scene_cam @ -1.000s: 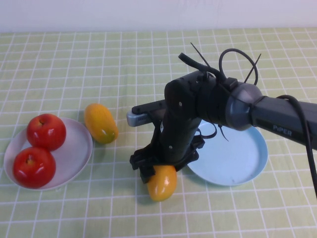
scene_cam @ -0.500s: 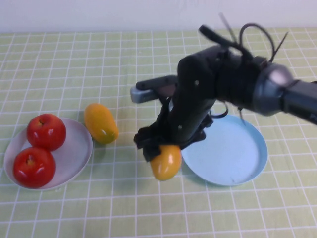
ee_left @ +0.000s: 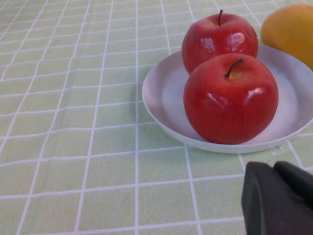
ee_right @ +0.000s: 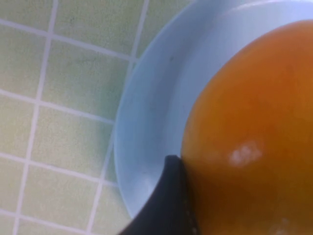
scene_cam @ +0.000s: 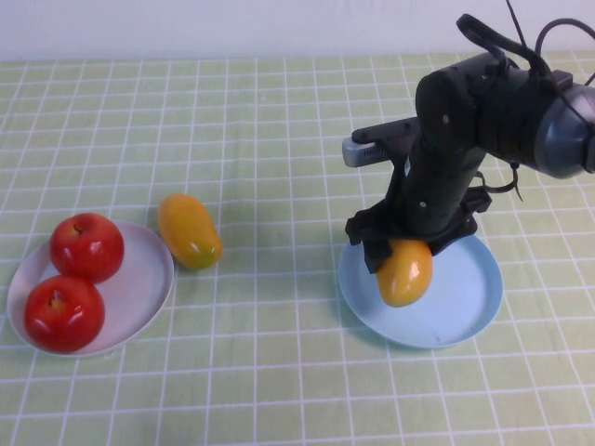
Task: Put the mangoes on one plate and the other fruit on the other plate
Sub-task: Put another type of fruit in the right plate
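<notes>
A mango (scene_cam: 404, 271) hangs clamped in the right gripper (scene_cam: 402, 251) over the blue plate (scene_cam: 465, 297), ready to be lowered and released. The second mango (scene_cam: 189, 230) lies on the counter (scene_cam: 279, 121) beside the white plate (scene_cam: 139, 288) holding both apples (scene_cam: 86, 247). The left gripper (ee_left: 279, 198), closed, sits near that plate.

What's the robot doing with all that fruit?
It's sorting fruit. The right hand holds a mango over the blue plate. The other mango lies on the table beside the white plate, which already has both apples on it. The left hand waits shut near that plate.
</notes>
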